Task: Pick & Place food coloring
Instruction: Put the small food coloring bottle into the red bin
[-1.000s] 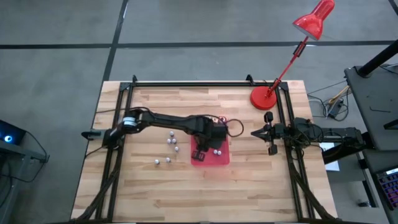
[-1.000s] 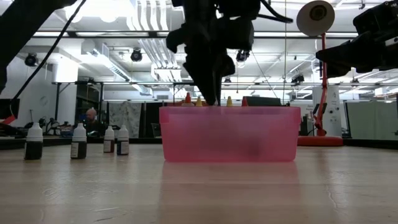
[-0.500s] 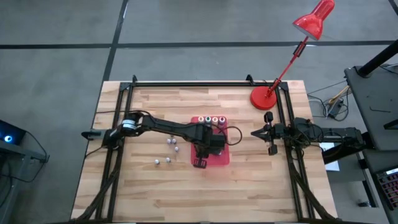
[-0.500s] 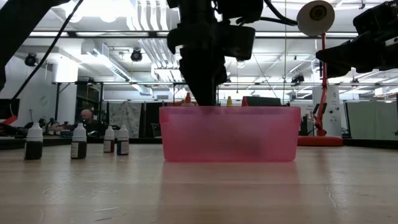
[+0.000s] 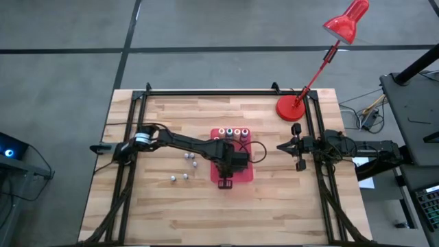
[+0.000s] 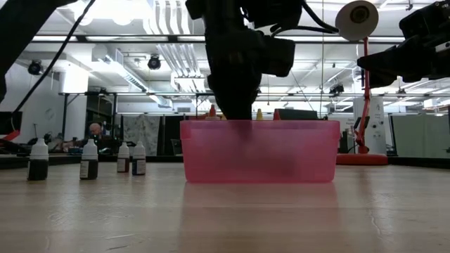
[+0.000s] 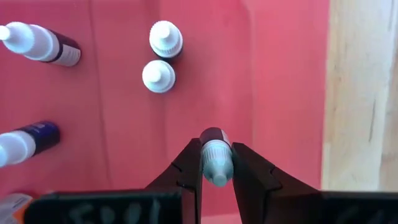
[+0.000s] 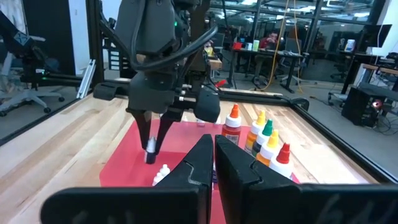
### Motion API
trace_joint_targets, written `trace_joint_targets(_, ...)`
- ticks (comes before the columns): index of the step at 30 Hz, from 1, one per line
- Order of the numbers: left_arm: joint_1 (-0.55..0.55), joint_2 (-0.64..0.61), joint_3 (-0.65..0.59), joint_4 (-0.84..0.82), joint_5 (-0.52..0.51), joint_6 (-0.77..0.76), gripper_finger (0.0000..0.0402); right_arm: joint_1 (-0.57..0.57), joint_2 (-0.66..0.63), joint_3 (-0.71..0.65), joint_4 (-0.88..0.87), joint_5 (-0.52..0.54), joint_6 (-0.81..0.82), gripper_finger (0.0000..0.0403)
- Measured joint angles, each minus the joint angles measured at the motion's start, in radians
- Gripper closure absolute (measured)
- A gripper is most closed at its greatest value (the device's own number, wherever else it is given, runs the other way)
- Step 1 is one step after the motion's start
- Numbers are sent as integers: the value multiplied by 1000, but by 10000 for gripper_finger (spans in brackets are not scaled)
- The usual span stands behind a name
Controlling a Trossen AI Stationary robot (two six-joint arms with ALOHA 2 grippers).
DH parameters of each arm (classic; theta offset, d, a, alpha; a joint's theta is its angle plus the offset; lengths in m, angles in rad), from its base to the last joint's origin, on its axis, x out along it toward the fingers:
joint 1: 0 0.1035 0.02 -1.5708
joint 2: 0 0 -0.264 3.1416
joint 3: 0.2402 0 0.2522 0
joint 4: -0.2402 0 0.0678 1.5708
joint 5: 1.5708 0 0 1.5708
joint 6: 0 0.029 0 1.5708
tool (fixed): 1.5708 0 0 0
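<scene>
A flat red tray lies mid-table and shows as a pink wall in the low view. My left gripper reaches down into its near part, shut on a small dark bottle of food coloring with a pale teal cap. More bottles stand along the tray's far side, coloured caps up, and others lie or stand on its floor. Several bottles stand on the wood to the tray's left. My right gripper waits shut at the table's right edge. My left gripper pinches the bottle's cap and neck between its two fingers. The fingers come steeply from above, pointing down. The bottle hangs cap up below them, its dark body low over the tray floor; whether it touches the floor I cannot tell.
A red desk lamp's round base stands at the far right corner, its arm slanting up and right. Black frame rails run along the far edge and both sides. Bare wood lies near the front edge.
My left gripper has sunk into the tray and gone a little toward the table's near edge, rolling about its own pointing line. It has stayed shut on the bottle, which went along with it.
</scene>
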Motion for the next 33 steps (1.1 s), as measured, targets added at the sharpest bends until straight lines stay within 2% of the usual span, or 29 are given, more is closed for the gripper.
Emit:
trace_joint_targets(5,0,1,-21,55,2,-1,362,0,0,0,0,0,0,394)
trace_joint_targets(20,2,0,-84,77,27,10,360,0,0,0,0,0,1,394)
trace_joint_targets(33,2,0,-84,78,27,22,304,0,0,0,0,0,0,394)
